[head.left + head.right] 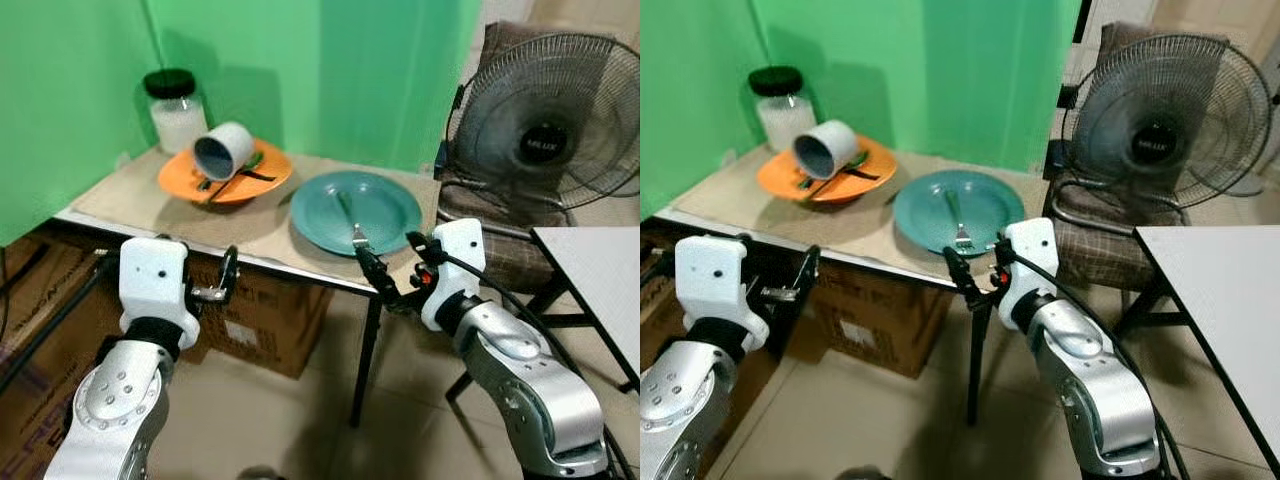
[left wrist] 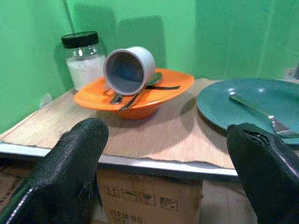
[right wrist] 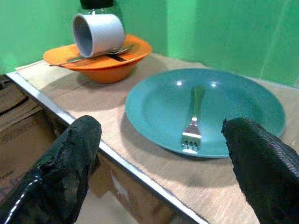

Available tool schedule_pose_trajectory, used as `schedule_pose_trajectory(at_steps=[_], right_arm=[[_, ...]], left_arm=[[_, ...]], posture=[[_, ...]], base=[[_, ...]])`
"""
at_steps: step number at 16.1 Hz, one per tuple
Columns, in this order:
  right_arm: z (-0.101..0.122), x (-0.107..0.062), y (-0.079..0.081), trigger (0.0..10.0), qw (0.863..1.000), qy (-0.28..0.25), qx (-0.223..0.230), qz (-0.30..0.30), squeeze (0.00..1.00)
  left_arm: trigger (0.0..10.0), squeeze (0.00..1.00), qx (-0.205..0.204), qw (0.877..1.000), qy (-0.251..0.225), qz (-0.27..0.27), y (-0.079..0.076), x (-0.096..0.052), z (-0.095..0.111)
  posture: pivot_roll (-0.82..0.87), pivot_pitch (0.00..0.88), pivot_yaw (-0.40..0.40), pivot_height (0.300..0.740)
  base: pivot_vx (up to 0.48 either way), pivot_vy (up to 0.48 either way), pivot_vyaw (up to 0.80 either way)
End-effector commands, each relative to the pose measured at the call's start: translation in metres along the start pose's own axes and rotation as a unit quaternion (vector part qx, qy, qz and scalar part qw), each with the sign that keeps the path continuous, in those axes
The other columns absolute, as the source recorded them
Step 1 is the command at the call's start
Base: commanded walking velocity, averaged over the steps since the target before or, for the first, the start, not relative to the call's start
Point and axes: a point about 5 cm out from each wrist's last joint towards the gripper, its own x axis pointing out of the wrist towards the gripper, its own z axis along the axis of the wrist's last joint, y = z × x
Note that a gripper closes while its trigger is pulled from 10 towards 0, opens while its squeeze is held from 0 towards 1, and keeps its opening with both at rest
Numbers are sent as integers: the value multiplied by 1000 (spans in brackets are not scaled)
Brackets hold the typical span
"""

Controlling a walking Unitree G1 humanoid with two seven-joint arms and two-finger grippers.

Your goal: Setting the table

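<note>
The fork (image 3: 193, 115) lies lengthwise on the teal plate (image 3: 243, 98), tines toward the counter (image 1: 250, 225) edge; both grippers' fingers spread wide, empty.

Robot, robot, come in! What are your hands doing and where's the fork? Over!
Left gripper open, in front of table edge. Right gripper open, by teal plate. Fork lies on plate. Mug tipped on orange bowl. Nothing blocking.

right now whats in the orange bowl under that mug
The grey mug lies tipped in the orange bowl, on a spoon and dark-handled utensils; their ends beneath it are covered.
</note>
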Motion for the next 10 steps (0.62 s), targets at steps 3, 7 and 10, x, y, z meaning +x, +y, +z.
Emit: schedule_pose_trajectory(at_steps=[3,7,10], right_arm=[[3,-2,-10,10000,999,-5,-1,-39,0],[2,-4,-14,10000,998,-6,7,-61,0],[4,-2,-15,10000,998,-8,-1,-65,0]], left_arm=[[10000,0,3,1000,5,-9,-1,5,-1],[10000,0,0,1000,1,-17,0,12,0],[10000,0,-1,1000,2,-23,1,16,0]], posture=[[32,9,16,740],[25,17,21,740],[22,20,26,740]], base=[[0,0,0],[0,0,-600],[80,0,-450]])
